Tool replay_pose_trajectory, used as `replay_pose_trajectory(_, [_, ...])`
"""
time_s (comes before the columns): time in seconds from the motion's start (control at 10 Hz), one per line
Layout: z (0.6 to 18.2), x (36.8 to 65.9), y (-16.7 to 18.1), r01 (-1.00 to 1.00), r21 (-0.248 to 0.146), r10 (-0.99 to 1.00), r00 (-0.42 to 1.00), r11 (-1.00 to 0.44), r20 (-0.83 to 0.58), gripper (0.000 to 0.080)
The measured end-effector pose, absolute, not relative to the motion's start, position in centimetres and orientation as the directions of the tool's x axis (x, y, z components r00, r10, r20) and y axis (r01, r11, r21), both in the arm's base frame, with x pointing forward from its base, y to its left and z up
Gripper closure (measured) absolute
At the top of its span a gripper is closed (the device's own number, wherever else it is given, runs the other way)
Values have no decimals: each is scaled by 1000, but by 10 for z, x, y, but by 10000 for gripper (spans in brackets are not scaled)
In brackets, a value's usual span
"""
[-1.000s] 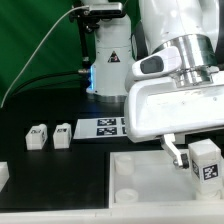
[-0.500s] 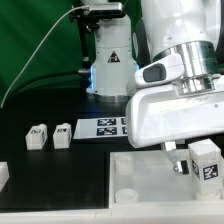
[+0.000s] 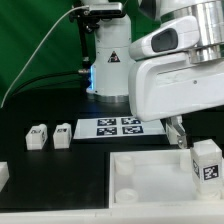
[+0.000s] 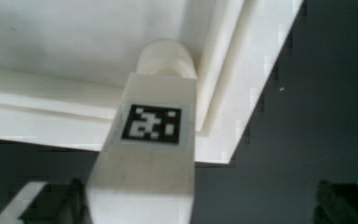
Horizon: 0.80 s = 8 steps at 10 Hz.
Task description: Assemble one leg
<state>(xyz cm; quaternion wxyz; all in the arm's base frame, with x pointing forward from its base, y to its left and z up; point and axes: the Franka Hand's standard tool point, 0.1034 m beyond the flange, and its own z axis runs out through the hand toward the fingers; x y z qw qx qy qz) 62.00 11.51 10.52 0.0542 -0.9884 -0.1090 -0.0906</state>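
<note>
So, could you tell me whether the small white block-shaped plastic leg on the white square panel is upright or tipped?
Upright: the leg stands on end at the corner of the panel, its sides vertical in the exterior view.

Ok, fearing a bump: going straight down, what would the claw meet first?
Likely the leg, standing directly below the open claw, between its fingers; the white panel lies under it. Depth is unclear.

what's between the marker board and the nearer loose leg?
Nothing: bare black table between marker board and that leg, in the exterior view.
</note>
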Motion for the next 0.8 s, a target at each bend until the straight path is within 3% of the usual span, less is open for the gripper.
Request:
replay_pose_trajectory(0.2, [101,619,120,222,-127,229,973,-967,-42,151])
replay_pose_trajectory(0.4, [96,624,122,230,-152,255,950,-961,-179,151])
replay_pose_trajectory(0.8, [76,637,108,217,-151,235,966,-964,-109,151])
